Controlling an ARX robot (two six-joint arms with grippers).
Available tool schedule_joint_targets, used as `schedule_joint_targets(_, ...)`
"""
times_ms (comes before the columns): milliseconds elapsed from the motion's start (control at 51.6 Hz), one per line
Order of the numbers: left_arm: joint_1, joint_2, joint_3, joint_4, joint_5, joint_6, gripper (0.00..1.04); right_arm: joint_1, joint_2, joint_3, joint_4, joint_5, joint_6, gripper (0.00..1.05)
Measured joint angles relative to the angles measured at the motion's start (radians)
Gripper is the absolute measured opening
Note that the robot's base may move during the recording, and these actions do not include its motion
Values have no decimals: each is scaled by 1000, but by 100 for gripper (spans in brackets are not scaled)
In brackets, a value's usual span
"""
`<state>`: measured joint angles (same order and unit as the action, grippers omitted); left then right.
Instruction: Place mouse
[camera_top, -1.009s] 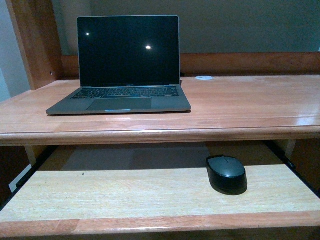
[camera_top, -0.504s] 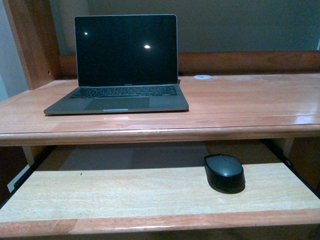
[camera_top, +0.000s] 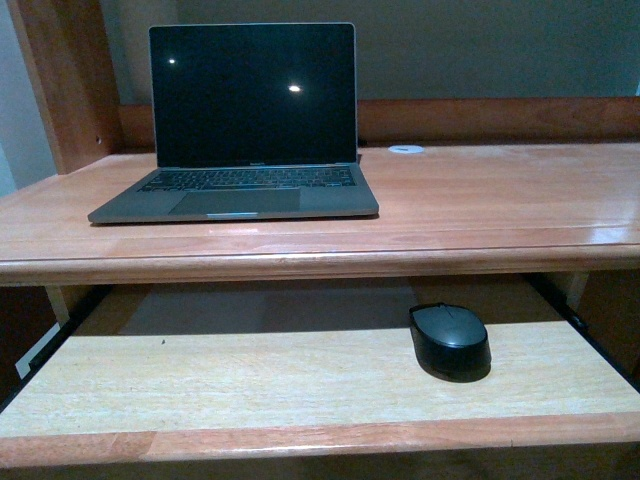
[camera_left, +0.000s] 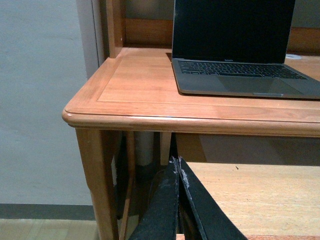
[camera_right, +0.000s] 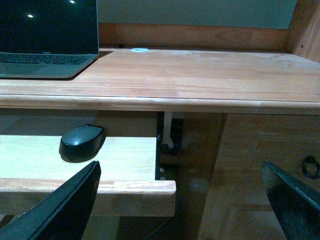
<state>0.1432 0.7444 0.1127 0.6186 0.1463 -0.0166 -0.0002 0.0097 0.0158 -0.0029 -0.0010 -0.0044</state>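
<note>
Black mouse (camera_top: 450, 342), grey laptop (camera_top: 240, 203), reddish-brown desk (camera_top: 480, 200).

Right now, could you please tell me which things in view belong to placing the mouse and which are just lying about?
Job: mouse, resting on the pull-out shelf; open right gripper.
Lying about: open laptop, small white disc, both on the desk top.

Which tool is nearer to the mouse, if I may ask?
Right. The right tool faces the mouse on the shelf; the left tool sits by the desk's left corner, mouse out of view.
</note>
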Motion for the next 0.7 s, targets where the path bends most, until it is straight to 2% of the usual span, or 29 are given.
schedule_joint_targets(175,-56,-131,-49,-84,-60,1,2,0,0,0,0,0,0,98)
schedule_joint_targets(213,-105,-159,-57,-106,-122,1,2,0,0,0,0,0,0,98)
schedule_joint_targets(272,-148,-195,-64,-127,-134,2,2,0,0,0,0,0,0,98)
schedule_joint_targets(349,-147,-236,-71,-155,-146,6,2,0,0,0,0,0,0,98)
schedule_joint_targets(388,-142,-240,-97,-101,-147,6,2,0,0,0,0,1,0,98)
schedule_joint_targets(698,-142,-387,-104,-267,-148,9,2,0,0,0,0,0,0,98)
